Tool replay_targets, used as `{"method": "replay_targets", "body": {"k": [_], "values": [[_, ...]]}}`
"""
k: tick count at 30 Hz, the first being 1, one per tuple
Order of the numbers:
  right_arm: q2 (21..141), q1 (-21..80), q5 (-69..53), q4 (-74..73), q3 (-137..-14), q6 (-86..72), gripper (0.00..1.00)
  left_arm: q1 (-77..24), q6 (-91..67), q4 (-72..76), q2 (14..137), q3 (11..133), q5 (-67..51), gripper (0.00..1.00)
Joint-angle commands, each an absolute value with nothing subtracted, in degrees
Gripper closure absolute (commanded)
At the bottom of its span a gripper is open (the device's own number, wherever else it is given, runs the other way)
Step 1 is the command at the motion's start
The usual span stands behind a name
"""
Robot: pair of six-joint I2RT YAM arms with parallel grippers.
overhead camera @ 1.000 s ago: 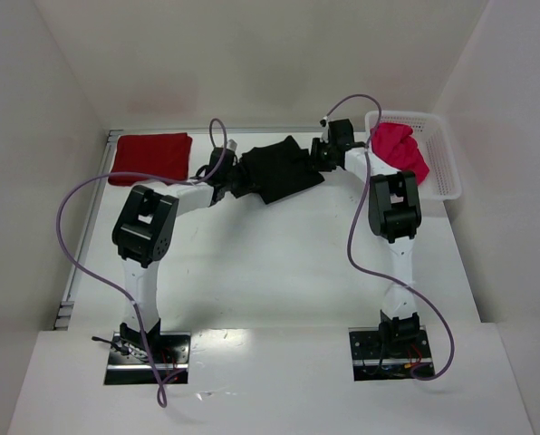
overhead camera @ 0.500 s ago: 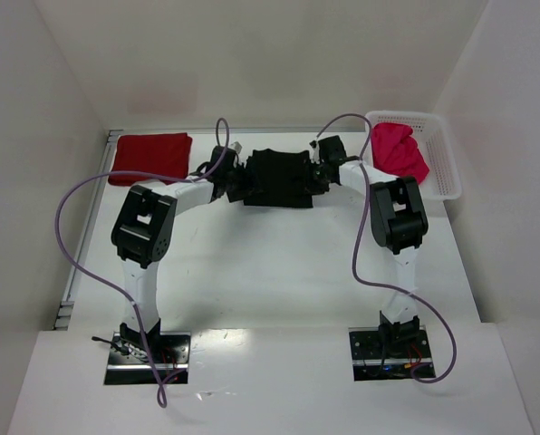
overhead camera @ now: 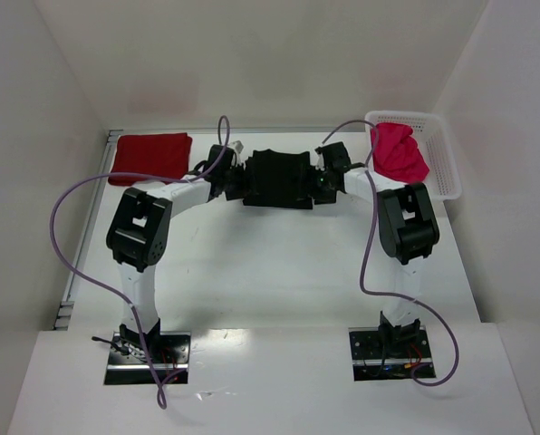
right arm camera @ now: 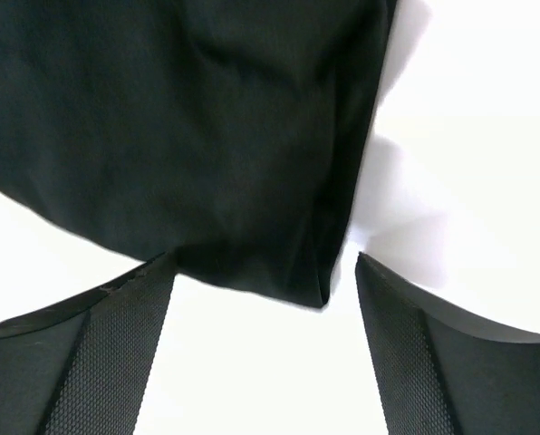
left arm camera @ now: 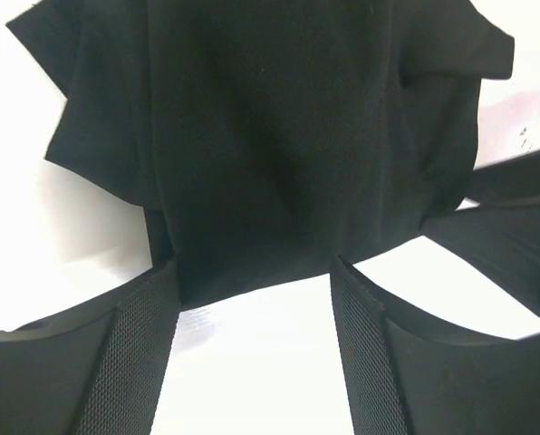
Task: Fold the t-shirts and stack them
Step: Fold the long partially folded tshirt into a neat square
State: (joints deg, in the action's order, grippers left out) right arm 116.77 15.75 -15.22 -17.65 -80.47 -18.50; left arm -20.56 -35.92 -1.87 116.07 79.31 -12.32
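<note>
White walls [overhead camera: 252, 63] are boxing in the white table [overhead camera: 279, 263]; I am seeing the left gripper [left arm camera: 252, 265] and right gripper [right arm camera: 263, 261] gaping over opposite edges of the black t-shirt [overhead camera: 277, 179]; the dark red t-shirt [overhead camera: 150, 156] is lying outboard of the left, the pink-red t-shirt [overhead camera: 399, 152] in the basket [overhead camera: 444, 159] beyond the right.

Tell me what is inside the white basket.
A crumpled pink-red t-shirt lies heaped in the left part of the white mesh basket. Bare mesh shows to its right. Anything beneath the shirt is covered and cannot be seen.
</note>
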Motion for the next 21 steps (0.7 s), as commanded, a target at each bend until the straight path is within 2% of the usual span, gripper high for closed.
{"method": "replay_targets", "body": {"k": [1, 7, 8, 11, 12, 14, 15, 16, 19, 21], "values": [[112.4, 15.9, -15.6, -15.2, -77.3, -20.7, 0.19, -20.5, -34.1, -0.7, 118.0, 81.0, -14.9, 0.28], [114.2, 15.9, -17.3, -14.1, -76.5, -20.7, 0.31, -20.5, -33.1, -1.2, 119.9, 81.0, -16.2, 0.4], [114.9, 15.9, -17.9, -13.5, -76.5, -20.7, 0.38, -20.5, -33.0, -1.2, 119.9, 81.0, -16.2, 0.43], [115.5, 15.9, -18.5, -12.7, -77.0, -20.7, 0.46, -20.5, -32.4, -2.0, 120.4, 81.0, -16.2, 0.5], [115.5, 15.9, -18.5, -12.7, -77.0, -20.7, 0.55, -20.5, -32.4, -2.5, 120.4, 81.0, -16.2, 0.59], [116.0, 15.9, -18.5, -12.7, -77.6, -21.3, 0.64, -20.5, -31.9, -3.1, 120.4, 81.0, -16.2, 0.68], [116.0, 15.9, -19.2, -12.7, -77.6, -21.3, 0.73, -20.5, -31.9, -3.9, 120.4, 81.0, -16.8, 0.73], [116.0, 15.9, -19.2, -13.3, -77.6, -21.3, 0.77, -20.5, -31.9, -5.3, 119.8, 81.6, -16.8, 0.8], [113.2, 17.0, -19.8, -13.3, -75.7, -22.0, 0.84, -20.5, -31.3, -7.1, 117.5, 80.9, -18.1, 0.85], [111.6, 17.6, -19.8, -13.3, -73.3, -22.0, 0.84, -20.5, -31.3, -8.5, 116.1, 79.1, -18.9, 0.9]]}}
